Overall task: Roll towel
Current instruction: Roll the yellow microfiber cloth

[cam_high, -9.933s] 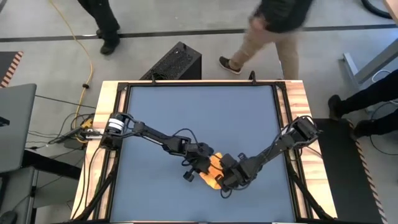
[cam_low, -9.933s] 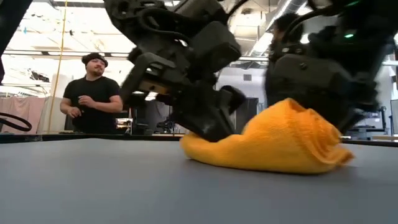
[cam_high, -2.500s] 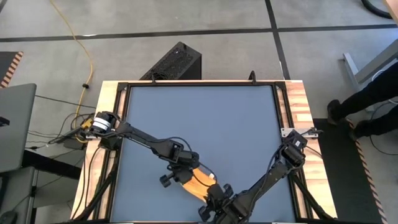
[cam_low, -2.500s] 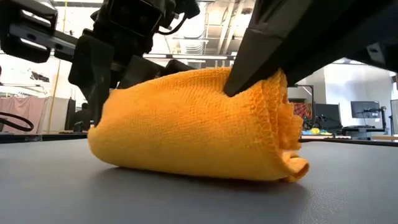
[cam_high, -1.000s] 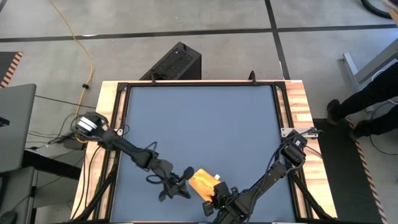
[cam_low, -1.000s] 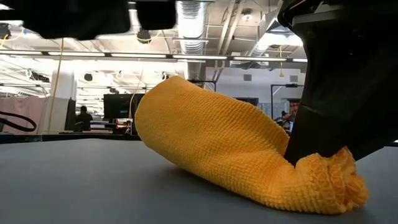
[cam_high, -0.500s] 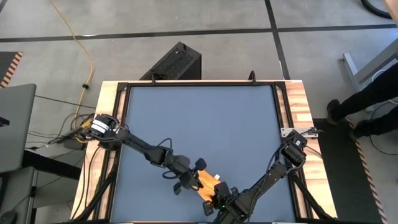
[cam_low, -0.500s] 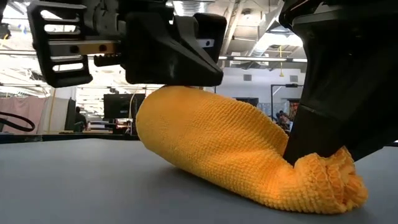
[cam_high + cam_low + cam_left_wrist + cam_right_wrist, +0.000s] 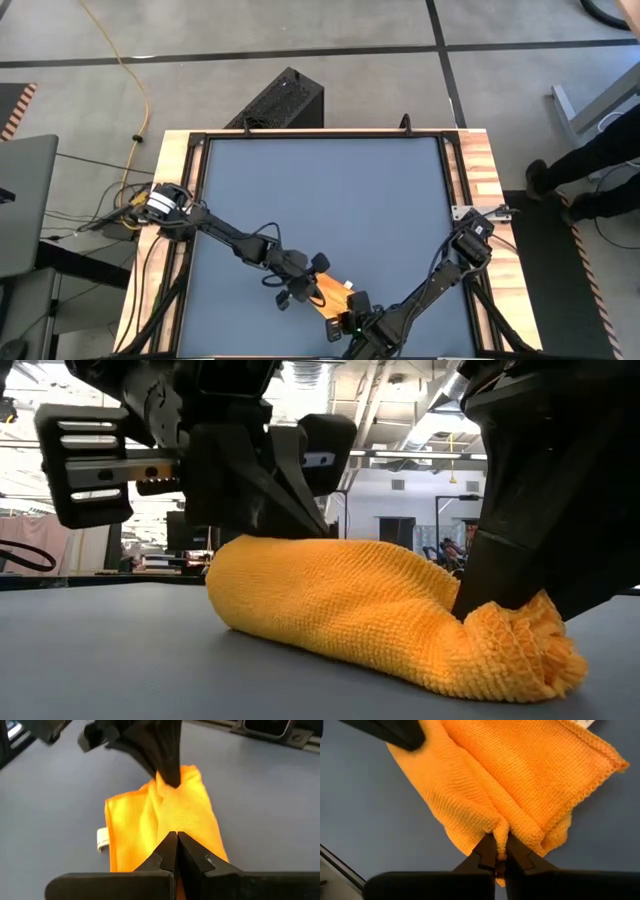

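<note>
Grey table [image 9: 330,190]: rolled towel [image 9: 328,293] near the 6 o'clock edge. Right gripper [image 9: 500,851] pinches its end fold; left gripper [image 9: 176,839], fingers pressed together, empty, presses the opposite end.

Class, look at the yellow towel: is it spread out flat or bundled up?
Bundled up. The towel lies as a thick layered roll on the table, the right gripper pinching one end.

Two black jointed arms with looping black cables; the left arm [image 9: 235,240] has a white-banded shoulder (silvery ring).
</note>
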{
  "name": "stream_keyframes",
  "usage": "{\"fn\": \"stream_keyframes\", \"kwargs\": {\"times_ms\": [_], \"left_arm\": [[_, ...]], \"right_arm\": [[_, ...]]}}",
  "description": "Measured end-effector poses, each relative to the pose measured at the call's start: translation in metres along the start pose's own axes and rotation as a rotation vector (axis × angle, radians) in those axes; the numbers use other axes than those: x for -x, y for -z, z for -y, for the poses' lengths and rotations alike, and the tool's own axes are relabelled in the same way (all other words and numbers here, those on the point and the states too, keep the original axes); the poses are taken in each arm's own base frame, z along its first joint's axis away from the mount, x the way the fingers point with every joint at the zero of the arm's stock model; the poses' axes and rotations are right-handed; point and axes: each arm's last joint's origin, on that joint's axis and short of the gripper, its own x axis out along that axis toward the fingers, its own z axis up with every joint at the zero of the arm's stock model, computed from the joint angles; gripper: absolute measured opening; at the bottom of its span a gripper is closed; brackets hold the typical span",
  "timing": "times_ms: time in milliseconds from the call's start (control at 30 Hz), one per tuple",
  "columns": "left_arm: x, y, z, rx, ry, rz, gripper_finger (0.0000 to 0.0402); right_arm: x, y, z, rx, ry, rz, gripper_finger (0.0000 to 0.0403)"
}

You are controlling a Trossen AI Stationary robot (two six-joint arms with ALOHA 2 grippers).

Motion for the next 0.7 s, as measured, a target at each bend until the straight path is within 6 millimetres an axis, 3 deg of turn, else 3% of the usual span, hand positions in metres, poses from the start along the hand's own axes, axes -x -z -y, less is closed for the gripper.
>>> {"fn": "stream_keyframes", "kwargs": {"times_ms": [433,700], "left_arm": [[0.005,0.025,-0.002,0.056,-0.009,-0.055,0.0000],[0.005,0.024,-0.002,0.055,-0.011,-0.053,0.0000]], "right_arm": [[0.014,-0.008,-0.008,0.127,0.055,0.041,0.0043],[0.012,-0.013,-0.008,0.129,0.090,0.037,0.0114]]}}
